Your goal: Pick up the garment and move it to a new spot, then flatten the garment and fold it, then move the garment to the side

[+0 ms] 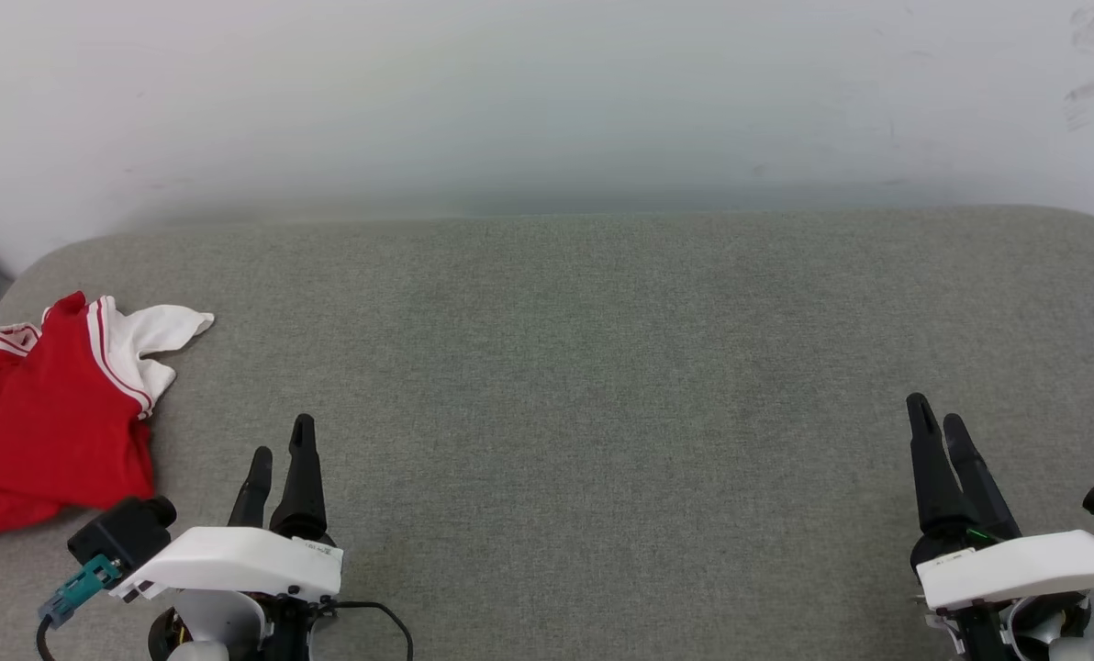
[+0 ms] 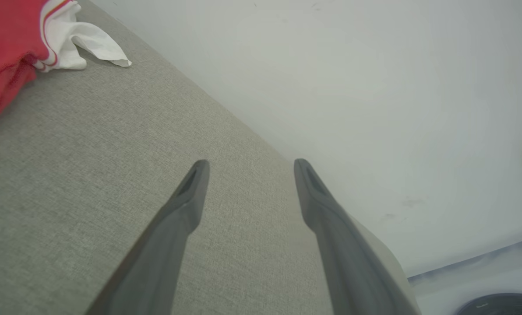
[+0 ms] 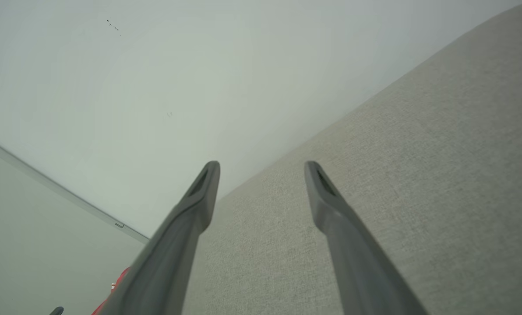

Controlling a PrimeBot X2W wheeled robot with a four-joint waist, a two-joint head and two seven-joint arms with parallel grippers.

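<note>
**A:** Where is the garment?

**B:** The garment (image 1: 47, 413) lies crumpled at the left edge of the head view, on the grey fabric surface (image 1: 584, 367) near its rounded far corner. The red body is bunched up. A white sleeve with red-and-white striped trim sticks out toward the upper right of the heap.

**A:** Is either gripper on it?

**B:** No. The left gripper (image 1: 283, 439) sits at the lower left of the head view, just right of the red cloth and not touching it. In the left wrist view its two dark fingers are spread wide over bare grey fabric with nothing between them, and the garment is in that frame's upper left corner.

**A:** And the right one?

**B:** The right gripper (image 1: 936, 411) is at the lower right, well apart from the garment. Its fingers overlap in the head view, but the right wrist view shows them parted wide and empty.

**A:** What's the red sliver at the bottom left of that wrist view?

**B:** Possibly the garment, but it's too small to tell.
</note>
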